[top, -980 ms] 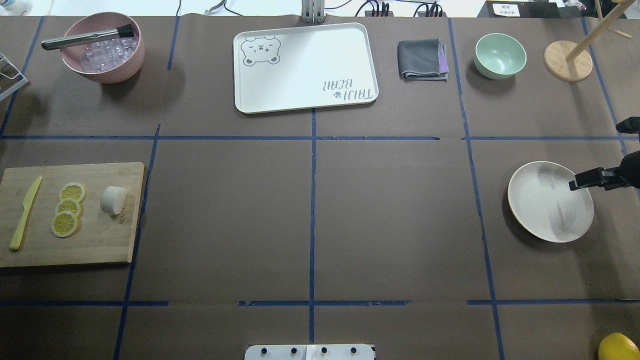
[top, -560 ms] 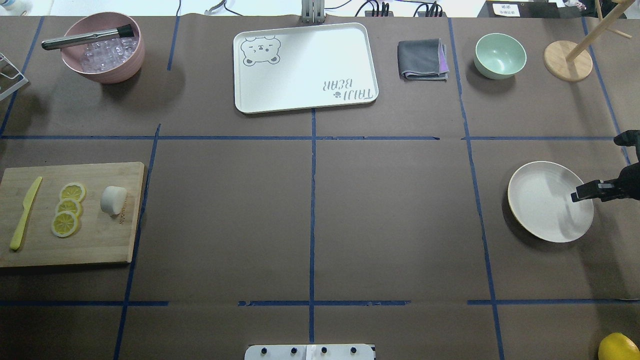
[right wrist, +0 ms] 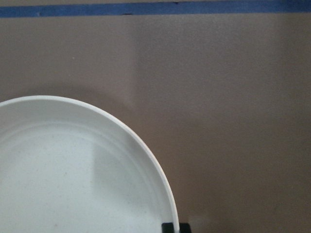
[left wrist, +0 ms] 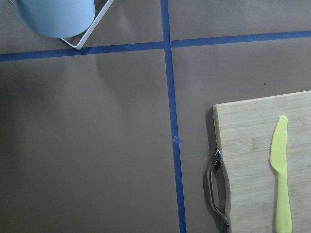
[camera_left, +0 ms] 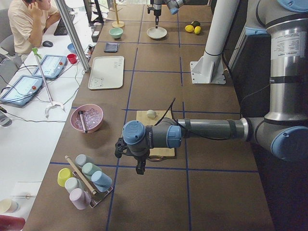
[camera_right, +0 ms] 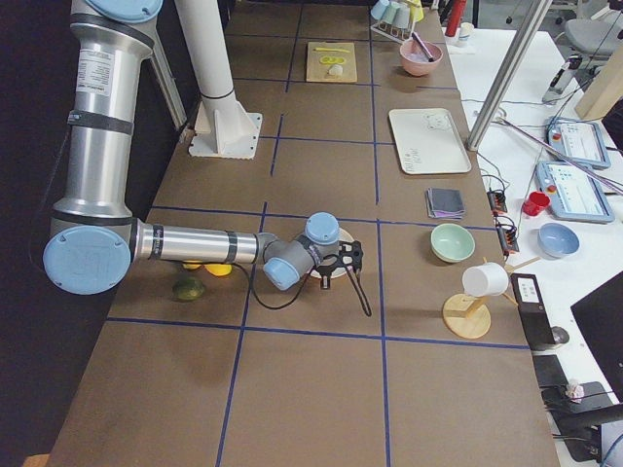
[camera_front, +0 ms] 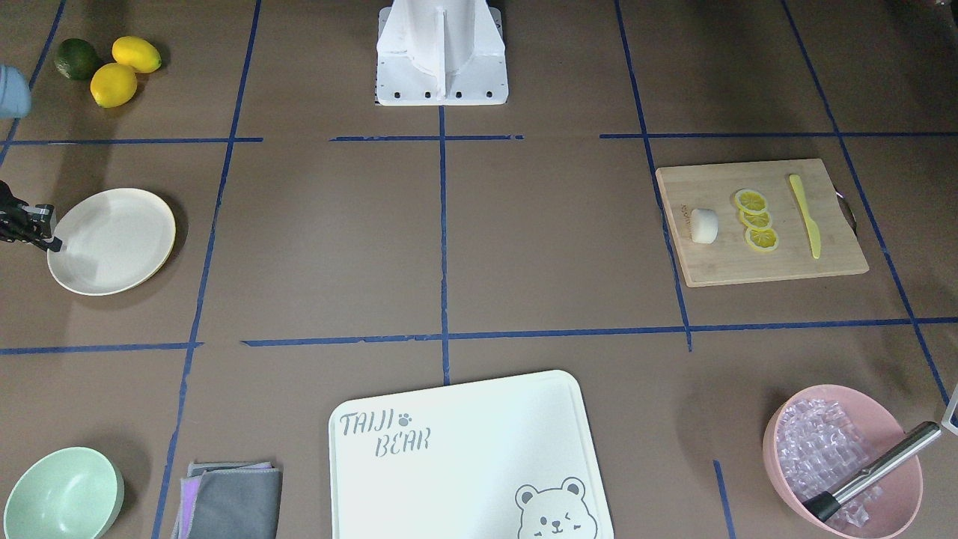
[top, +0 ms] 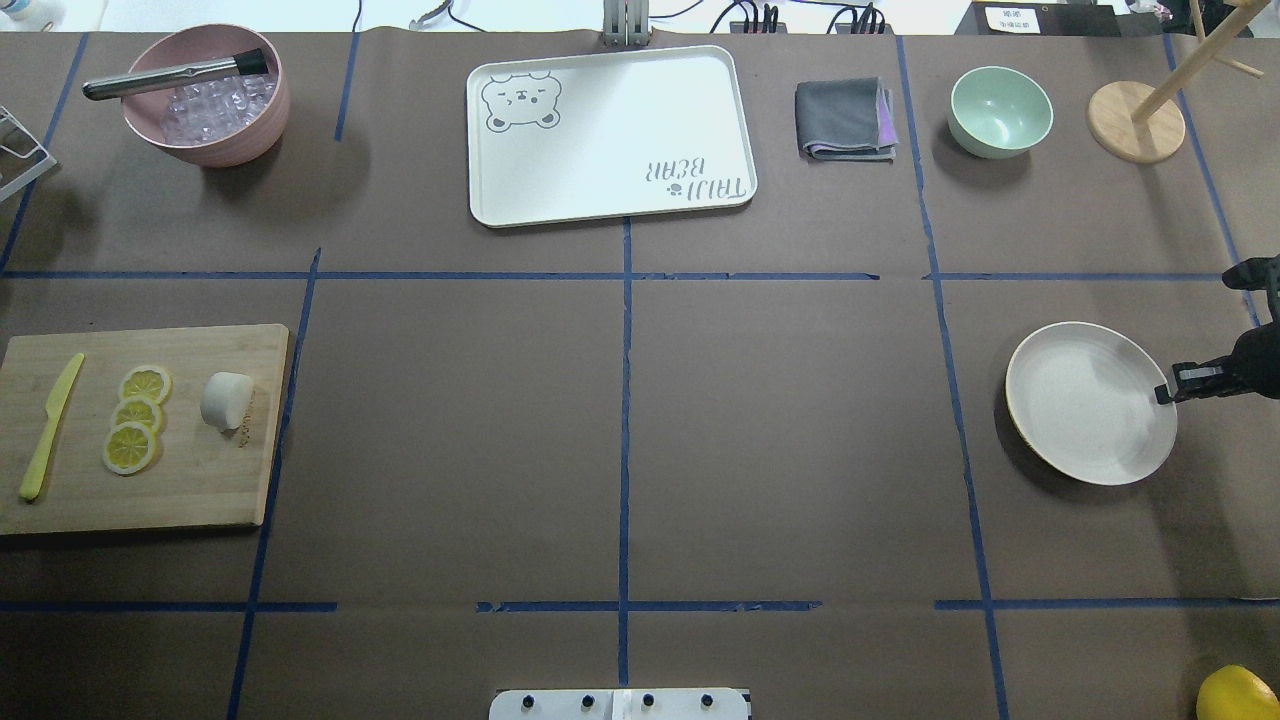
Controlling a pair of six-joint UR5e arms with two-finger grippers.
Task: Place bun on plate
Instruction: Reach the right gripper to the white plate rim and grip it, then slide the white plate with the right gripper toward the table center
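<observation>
Shifted slightly ahead of the right pincer (top: 1166, 393), the plate (top: 1080, 410) now has it at its rim; I cannot tell its grip. Far off, the bun (top: 226, 400) lies on the board (top: 190, 480), not yet fetched.

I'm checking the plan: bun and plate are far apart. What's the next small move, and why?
Probably the right gripper, fingers at the rim of the plate, should drag it toward the centre: the bun lies on the cutting board at the far end.
</observation>
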